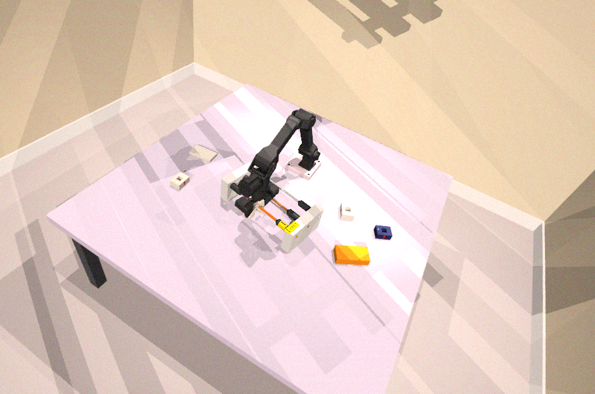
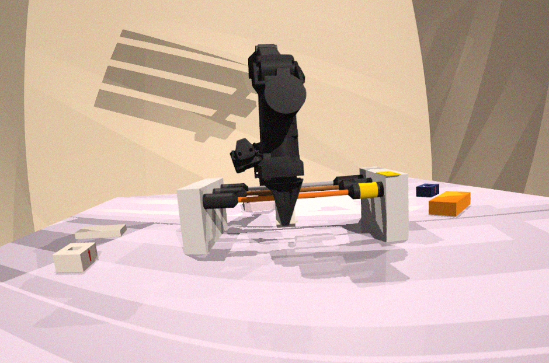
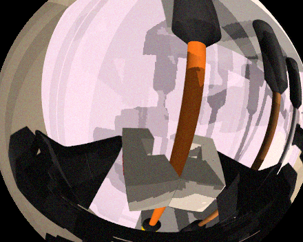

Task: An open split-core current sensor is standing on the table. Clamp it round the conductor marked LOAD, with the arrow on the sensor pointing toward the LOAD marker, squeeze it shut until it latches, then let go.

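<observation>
The jaws (image 2: 284, 212), spread wide, squeeze the grey sensor (image 3: 173, 177) around the orange wire (image 3: 189, 111) with the yellow tag (image 2: 371, 189), above the bench (image 2: 310, 305). The sensor looks part open, so latching and release seem left.

Table top (image 2: 310, 305): smooth, pale lilac, semi-glossy; faint reflections under the fixture. Arm (image 2: 279, 128): matt black, plastic-like. Conductor (image 3: 187, 115): smooth orange sheath, dull black end sleeves. Sensor (image 3: 173, 179): matt grey-white blocks, plastic look. Fixture posts (image 2: 197, 216): flat off-white, unpolished. Orange block (image 2: 449, 202): matt.
</observation>
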`<control>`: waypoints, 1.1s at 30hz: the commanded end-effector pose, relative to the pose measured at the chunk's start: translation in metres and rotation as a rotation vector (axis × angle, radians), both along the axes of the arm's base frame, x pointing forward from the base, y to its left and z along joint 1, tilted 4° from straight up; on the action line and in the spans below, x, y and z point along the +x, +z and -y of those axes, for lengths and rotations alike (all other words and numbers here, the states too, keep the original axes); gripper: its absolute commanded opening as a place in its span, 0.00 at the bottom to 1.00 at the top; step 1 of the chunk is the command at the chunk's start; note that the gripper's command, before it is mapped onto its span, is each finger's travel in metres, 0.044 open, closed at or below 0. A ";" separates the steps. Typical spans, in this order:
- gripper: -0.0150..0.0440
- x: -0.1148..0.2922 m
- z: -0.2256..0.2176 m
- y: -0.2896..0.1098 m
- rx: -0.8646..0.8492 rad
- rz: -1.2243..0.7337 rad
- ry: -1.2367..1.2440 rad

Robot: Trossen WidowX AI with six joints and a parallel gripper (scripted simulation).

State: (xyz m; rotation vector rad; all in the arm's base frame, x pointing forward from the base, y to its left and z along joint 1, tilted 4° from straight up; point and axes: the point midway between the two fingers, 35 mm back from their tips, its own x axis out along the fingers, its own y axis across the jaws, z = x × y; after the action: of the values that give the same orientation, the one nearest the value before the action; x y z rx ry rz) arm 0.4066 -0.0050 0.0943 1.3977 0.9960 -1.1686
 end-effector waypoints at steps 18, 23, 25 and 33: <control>0.25 0.000 0.000 0.000 0.000 0.002 0.000; 0.25 0.000 0.000 0.005 -0.005 0.036 0.001; 0.25 0.000 0.000 0.008 -0.008 0.056 0.001; 0.25 -0.002 0.000 0.019 -0.020 0.142 0.002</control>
State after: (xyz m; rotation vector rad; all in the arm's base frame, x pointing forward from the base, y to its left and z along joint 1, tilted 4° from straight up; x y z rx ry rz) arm 0.4063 -0.0042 0.1064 1.4341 0.9143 -1.0833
